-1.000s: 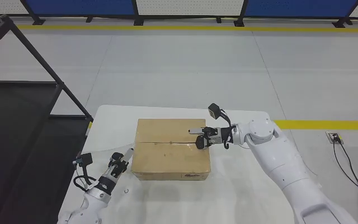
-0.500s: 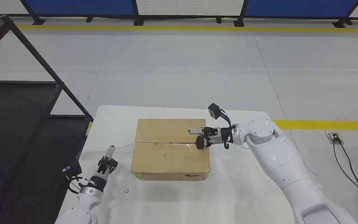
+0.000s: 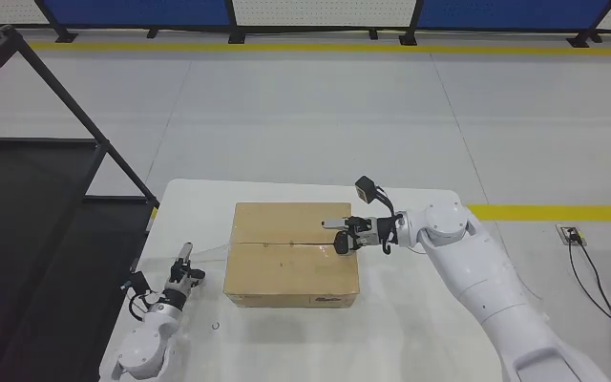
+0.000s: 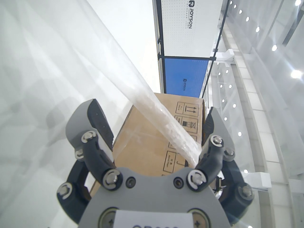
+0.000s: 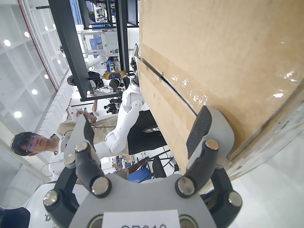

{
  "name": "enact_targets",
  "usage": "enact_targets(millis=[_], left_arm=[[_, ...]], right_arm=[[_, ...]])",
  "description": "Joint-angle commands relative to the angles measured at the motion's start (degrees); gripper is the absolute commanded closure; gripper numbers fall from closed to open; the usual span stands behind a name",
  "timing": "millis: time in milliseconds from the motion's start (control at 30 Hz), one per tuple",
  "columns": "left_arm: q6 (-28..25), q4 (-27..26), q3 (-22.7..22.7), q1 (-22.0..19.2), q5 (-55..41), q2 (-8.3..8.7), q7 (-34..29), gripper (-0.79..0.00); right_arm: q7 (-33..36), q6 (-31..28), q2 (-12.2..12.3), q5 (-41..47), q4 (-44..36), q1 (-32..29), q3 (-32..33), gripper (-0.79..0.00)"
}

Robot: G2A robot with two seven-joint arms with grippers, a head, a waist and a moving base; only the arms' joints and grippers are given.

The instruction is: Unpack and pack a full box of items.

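Cardboard box on counter, flaps down. My left tool spread wide, clear tape strip running from one finger to box. My right tool spread too, one finger on box top.

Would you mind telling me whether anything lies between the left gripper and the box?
Yes: a clear tape strip stretches from the box across the gap to the left gripper, ending beside one of its fingers. Nothing else visible stands between them.
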Motion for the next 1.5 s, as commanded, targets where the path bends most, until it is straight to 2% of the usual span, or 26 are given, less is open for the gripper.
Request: enact_targets(millis=[0,233,467,667,867,1033,1233,1467], left_arm=[[-0.86,1.75,0.22,-1.29,-1.48,-0.22,0.27,-0.785],[-5.09,5.43,-1.0,-4.47,-5.42,-0.58,0.95,-0.785],[-10.6,4.22,-3.38,-4.75,-4.22,-0.35,2.54,-0.785],[-11.77,-4.02,-4.56,-2.15,0.71,-0.13,5.65,-0.785],[-9.04,-14.21,-3.45,0.94,9.94,-0.27,11.33,-0.785],[-6.77,-20.09,-1.72,1.89,14.69,-0.55,13.45,-0.785],[-4.6,-24.75,0.74,1.52,18.77,-0.89,13.77,-0.785],[-2.91,-26.95,3.92,0.37,22.82,-1.36,13.91,-0.785]], right_arm=[[0.0,0.0,0.0,0.0,0.0,0.0,0.0,-0.785],[0.0,0.0,0.0,0.0,0.0,0.0,0.0,-0.785],[0.0,0.0,0.0,0.0,0.0,0.0,0.0,-0.785],[0.0,0.0,0.0,0.0,0.0,0.0,0.0,-0.785],[0.0,0.0,0.0,0.0,0.0,0.0,0.0,-0.785],[0.0,0.0,0.0,0.0,0.0,0.0,0.0,-0.785],[0.0,0.0,0.0,0.0,0.0,0.0,0.0,-0.785],[0.0,0.0,0.0,0.0,0.0,0.0,0.0,-0.785]])
